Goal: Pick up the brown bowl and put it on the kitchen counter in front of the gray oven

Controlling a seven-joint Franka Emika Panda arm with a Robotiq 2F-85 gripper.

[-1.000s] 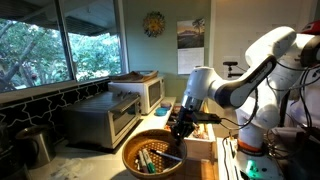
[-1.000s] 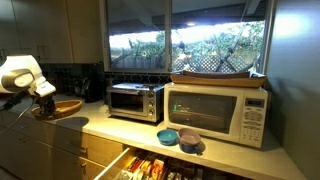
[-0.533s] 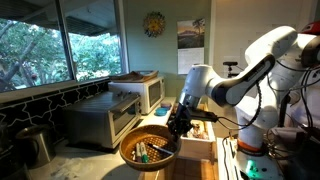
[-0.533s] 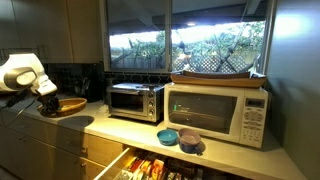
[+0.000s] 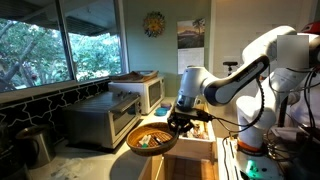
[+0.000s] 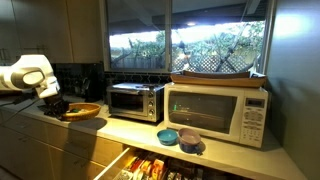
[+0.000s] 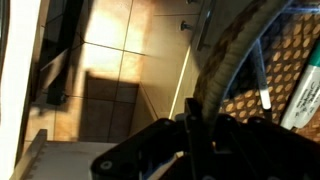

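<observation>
The brown bowl (image 5: 152, 140) hangs clear of the kitchen counter (image 5: 92, 160), tilted a little, carried by its rim. My gripper (image 5: 180, 127) grips that rim on the side nearest the arm; in the wrist view the dark fingers (image 7: 165, 140) are pinched on the rim's edge, one on each side of it. In an exterior view the bowl (image 6: 82, 111) sits in the air just beside the gray oven (image 6: 135, 101), on the side away from the white microwave (image 6: 215, 110), casting a shadow on the counter below. Small coloured items lie inside the bowl; I cannot tell what they are, though the wrist view shows a green and white stick-like one (image 7: 298, 98). A small blue dish (image 6: 168, 136) rests on the counter in front of the microwave, well apart from the bowl.
</observation>
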